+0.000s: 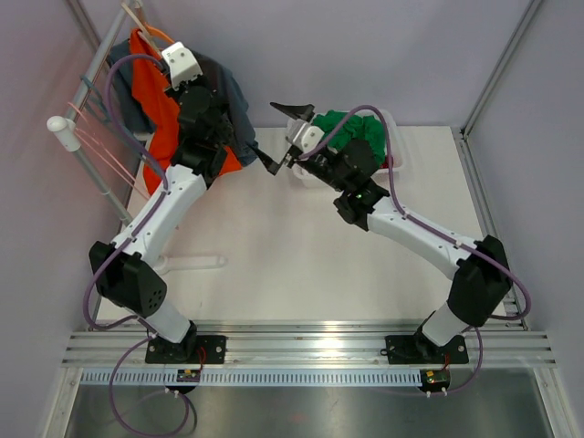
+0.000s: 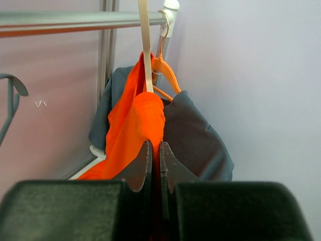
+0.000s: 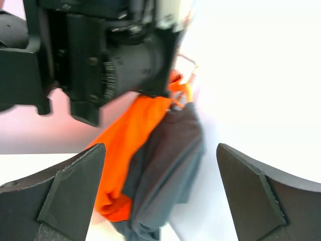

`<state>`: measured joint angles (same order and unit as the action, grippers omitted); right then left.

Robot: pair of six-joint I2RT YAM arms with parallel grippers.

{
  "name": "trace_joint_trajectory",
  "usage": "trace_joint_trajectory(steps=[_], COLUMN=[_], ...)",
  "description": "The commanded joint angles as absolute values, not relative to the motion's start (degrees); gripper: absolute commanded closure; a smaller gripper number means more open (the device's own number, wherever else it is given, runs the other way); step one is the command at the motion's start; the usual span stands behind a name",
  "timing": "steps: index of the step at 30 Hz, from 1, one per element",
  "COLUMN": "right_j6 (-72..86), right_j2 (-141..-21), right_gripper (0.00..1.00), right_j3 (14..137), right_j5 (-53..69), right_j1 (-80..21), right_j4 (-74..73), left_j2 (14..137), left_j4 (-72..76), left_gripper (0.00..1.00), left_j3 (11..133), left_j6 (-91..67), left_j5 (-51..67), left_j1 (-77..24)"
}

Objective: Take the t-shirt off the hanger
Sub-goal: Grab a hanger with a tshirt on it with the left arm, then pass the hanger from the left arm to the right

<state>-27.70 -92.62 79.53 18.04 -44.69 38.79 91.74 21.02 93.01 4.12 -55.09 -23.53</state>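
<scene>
Within closed left end effector (image 2: 155,150), orange t-shirt (image 2: 140,120), hanger (image 2: 168,73) above

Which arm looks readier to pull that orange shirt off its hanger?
The left. The left gripper is shut on the orange t-shirt, just below the beige hanger. The right gripper is open, holds nothing, and merely faces the clothes.
</scene>
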Motion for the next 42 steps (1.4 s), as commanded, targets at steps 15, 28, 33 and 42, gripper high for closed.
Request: trace_joint_trajectory(steps=[15,28,33,42], right_j6=[-18.1,-11.7,-9.9,-11.8], right_j2=[-80.3,-77.3,-73.7,-67.3], right_gripper=[0.01,0.01,0.01,0.01], right_j3=[74.3,78.1,77.3,72.7], right_j5=[8.7,7.5,9.9,22.8], right_j1=[-34.7,-33.5,-33.4,-33.5], right_j4=[38.4,22.6,16.9,11.5], left_j2=[75.3,52.4,46.2,40.5], left_j4=[-4.4,-12.6,-12.5,-20.3], left_gripper=[1.0,1.0,1.0,1.0], left_j3=[90.3,79.3,74.7,71.2], left_j6=[-19.9,-12.8,-8.9,1.8], left_j5=[-34.0,1.5,11.1,23.8], left_j1=[-24.9,-25.6,-25.6,-25.6])
